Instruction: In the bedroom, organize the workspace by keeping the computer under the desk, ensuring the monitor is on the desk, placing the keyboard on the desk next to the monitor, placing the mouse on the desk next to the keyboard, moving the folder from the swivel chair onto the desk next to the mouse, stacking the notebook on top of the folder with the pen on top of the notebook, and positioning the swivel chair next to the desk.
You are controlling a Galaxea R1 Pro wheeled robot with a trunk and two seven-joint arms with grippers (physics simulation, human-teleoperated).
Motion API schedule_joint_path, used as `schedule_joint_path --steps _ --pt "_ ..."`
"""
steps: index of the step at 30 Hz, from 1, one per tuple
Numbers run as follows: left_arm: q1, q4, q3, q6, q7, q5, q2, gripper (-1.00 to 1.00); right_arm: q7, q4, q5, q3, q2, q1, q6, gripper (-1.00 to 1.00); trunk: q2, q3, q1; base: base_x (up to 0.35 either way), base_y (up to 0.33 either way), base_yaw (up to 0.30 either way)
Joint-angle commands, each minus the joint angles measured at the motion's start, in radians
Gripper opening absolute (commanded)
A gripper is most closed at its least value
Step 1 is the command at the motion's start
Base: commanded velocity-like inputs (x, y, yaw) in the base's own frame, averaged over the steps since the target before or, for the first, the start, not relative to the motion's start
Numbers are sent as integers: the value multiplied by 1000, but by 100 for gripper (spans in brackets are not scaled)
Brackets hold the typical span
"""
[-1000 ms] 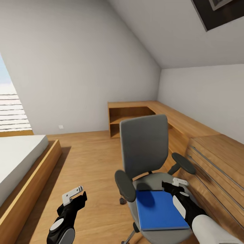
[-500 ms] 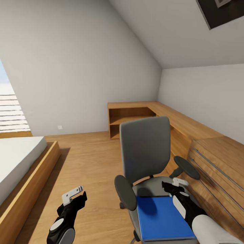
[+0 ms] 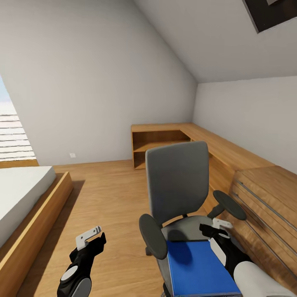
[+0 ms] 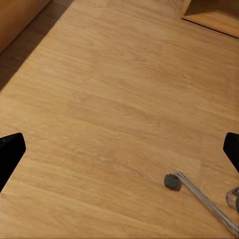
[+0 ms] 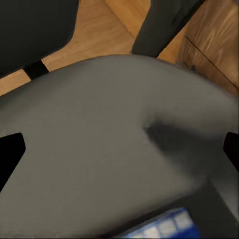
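Swivel chair (image 3: 177,194) stands on the wood floor (image 3: 111,198) facing the robot, just beside the wooden table (image 3: 222,150) that runs along the right wall; the bed (image 3: 22,194) lies well apart at the left. Blue folder (image 3: 200,270) lies flat on the grey seat, its near edge cut off by the frame, so it is not yet moved to the table. Judgement: the chair is being approached for the folder pick. Right tool (image 3: 215,231) hangs low over the seat at the folder's far right corner; whether it touches folder or seat cannot be told. In the right wrist view its two dark fingertips (image 5: 11,149) sit at opposite edges of the picture, so the jaws stand wide apart with nothing between them but seat and a sliver of the blue folder (image 5: 159,228). Left tool (image 3: 93,239) hovers beside the chair over bare floor, likely parked clear of the reach; its fingertips (image 4: 10,154) are likewise spread wide, empty, with a chair castor (image 4: 172,181) beneath.
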Motion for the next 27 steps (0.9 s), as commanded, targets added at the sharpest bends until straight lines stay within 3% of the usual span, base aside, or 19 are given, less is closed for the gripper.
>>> schedule_joint_path --steps 1,27 --pt "-1 -2 -2 4 8 4 1 100 -6 -3 -3 2 0 0 12 100 -8 -4 4 0 0 0" --pt "-1 -2 -2 4 6 4 1 100 -15 -3 -3 2 0 -6 32 100 -190 -86 104 0 0 0"
